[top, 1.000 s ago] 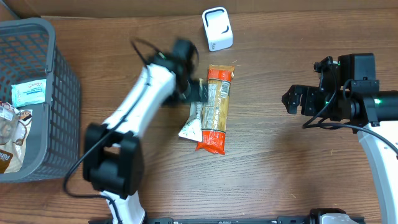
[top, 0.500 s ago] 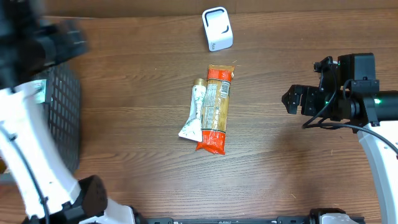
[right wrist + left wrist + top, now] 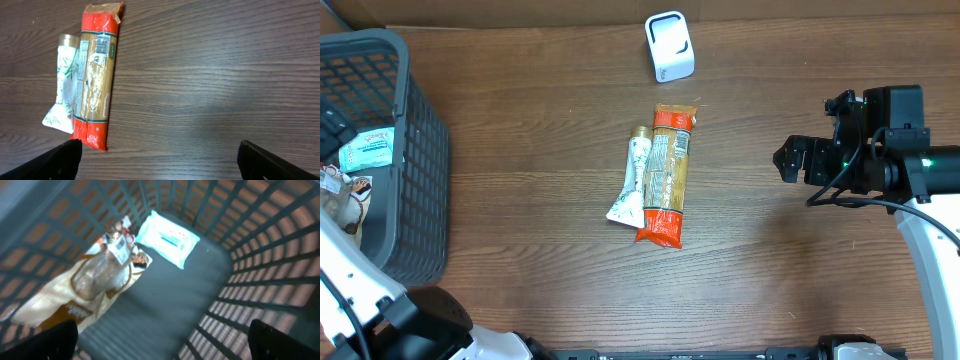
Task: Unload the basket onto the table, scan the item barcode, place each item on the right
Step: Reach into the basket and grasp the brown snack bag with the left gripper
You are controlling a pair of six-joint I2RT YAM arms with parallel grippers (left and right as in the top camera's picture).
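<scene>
My left claw [image 3: 160,339], spread wide, looks into the basket [image 3: 200,300]; right claw [image 3: 157,150], spread too, sees pasta [image 3: 97,75]; only overhead shows the scanner [image 3: 669,46].

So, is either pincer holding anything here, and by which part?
Nothing is held. The left pincer hangs open over the basket, and the right pincer hangs open above the table, beside the pasta pack and tube, touching neither.
</scene>
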